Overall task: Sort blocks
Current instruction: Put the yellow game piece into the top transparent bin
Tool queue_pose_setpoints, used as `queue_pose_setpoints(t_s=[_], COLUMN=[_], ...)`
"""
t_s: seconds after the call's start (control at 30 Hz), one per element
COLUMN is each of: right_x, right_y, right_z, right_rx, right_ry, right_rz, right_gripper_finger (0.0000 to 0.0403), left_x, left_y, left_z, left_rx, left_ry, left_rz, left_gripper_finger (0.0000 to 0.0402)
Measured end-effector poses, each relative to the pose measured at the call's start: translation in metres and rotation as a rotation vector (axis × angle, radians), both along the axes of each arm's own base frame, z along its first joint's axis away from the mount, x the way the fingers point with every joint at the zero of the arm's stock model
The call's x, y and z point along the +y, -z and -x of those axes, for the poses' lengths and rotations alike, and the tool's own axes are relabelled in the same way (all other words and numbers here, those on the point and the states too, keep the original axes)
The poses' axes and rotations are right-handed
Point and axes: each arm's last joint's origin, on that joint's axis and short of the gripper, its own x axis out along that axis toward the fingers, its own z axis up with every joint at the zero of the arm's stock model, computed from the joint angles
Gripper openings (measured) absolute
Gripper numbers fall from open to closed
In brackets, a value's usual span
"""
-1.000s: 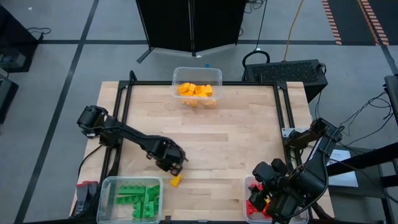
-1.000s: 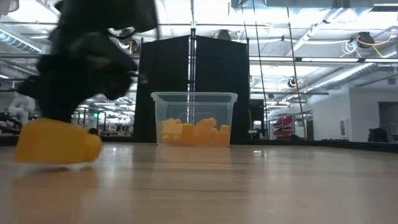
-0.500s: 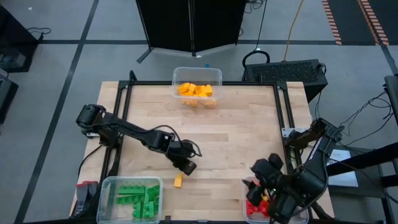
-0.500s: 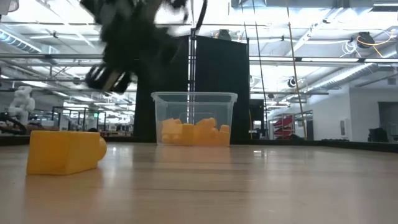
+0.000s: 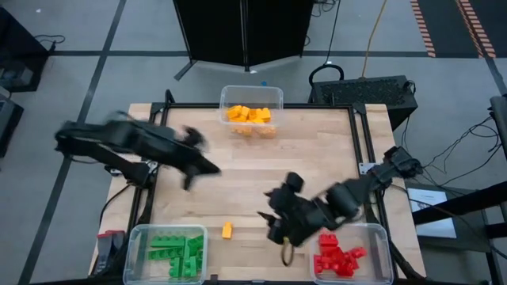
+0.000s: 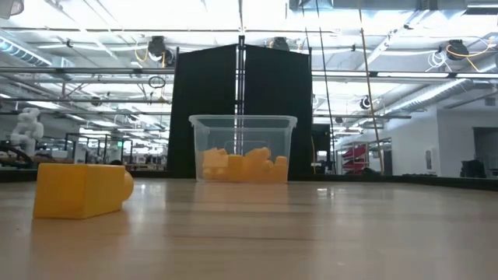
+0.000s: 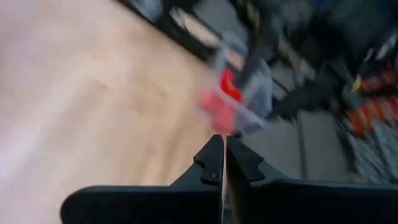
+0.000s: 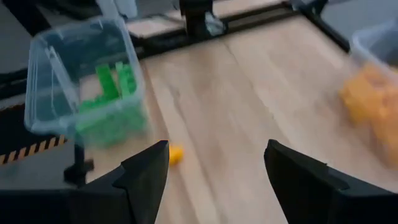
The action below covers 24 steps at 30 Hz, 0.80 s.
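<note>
**Two dark arms, matte black throughout**

Both arms are built of black, rounded joint housings linked by slim dark segments. The left gripper ends in two flat, angular black fingers on a broad curved black base. The right gripper carries two wide, wedge-shaped black fingers with bevelled edges. A thin tan cable loop hangs below the right arm's wrist.

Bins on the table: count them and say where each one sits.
3. The bin of yellow blocks sits at the table's far edge, middle. The bin of green blocks is at the near left corner, the bin of red blocks at the near right corner. None looks hidden.
</note>
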Motion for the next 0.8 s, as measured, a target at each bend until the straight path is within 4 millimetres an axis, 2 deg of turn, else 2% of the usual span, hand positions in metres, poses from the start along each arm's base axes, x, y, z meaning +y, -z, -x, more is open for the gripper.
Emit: queue_pose_setpoints(t_s=[0.07,0.17,0.33,0.47,0.67,0.8], right_x=[-0.011,-0.025,-0.038,-0.043,-0.038,-0.026], right_y=[0.000,0.005,0.032,0.065,0.115,0.132], right_z=[-0.016,-0.042,-0.088,-0.112,-0.132,-0.136], right_rx=[-0.022,-0.046,-0.064,0.003,0.134,0.179], right_ry=[-0.024,-0.093,-0.262,-0.311,-0.394,-0.481], right_rz=[0.027,0.051,0.059,0.059,0.133,0.213], right_gripper_finger=[0.0256,0.0256,0.0256,0.0256,0.0278,0.0305], left_x=[0.006,0.013,0.020,0.022,0.021,0.019], left_y=[-0.020,-0.035,-0.045,-0.046,-0.044,-0.038], left_z=[0.035,0.077,0.114,0.124,0.123,0.119], left_rx=[-0.047,-0.111,-0.192,-0.206,-0.202,-0.155], left_ry=[-0.075,-0.155,-0.216,-0.210,-0.178,-0.171], left_rz=[-0.043,-0.050,-0.047,-0.054,-0.101,-0.123], left_gripper_finger=[0.0000,0.0000,0.0000,0.0000,0.0000,0.0000])
